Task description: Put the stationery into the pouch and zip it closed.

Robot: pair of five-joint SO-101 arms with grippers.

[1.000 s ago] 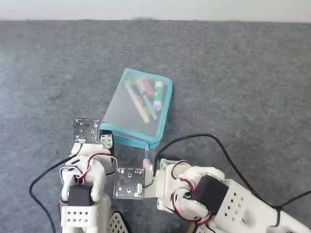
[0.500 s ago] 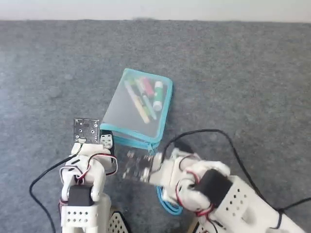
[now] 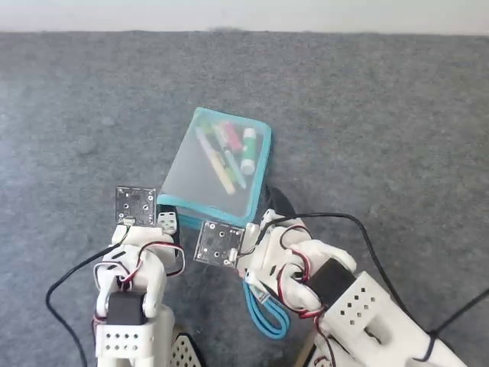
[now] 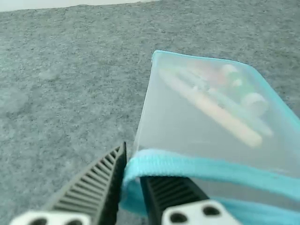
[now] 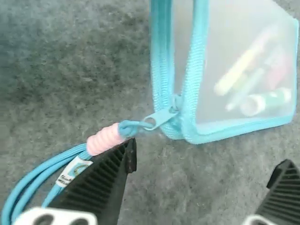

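The clear pouch (image 3: 221,164) with teal trim lies flat on the grey mat, with several pens and a glue stick (image 3: 249,149) inside. My left gripper (image 3: 166,208) is shut on the teal edge (image 4: 187,166) at its near corner. The zip slider (image 5: 161,117) sits at the other near corner, trailing a pink bead (image 5: 105,138) and a blue cord loop (image 3: 263,313) on the mat. My right gripper (image 5: 206,157) stands open just over that corner, one finger (image 5: 101,180) beside the bead and not touching it.
Grey carpet-like mat (image 3: 382,130) stretches around the pouch to a pale wall at the far edge. Black cables (image 3: 359,237) trail from both arms along the near side.
My right gripper has let go of the zip pull cord, swung closer to the pouch and opened. The cord loop now lies on the mat. The left arm stayed put.
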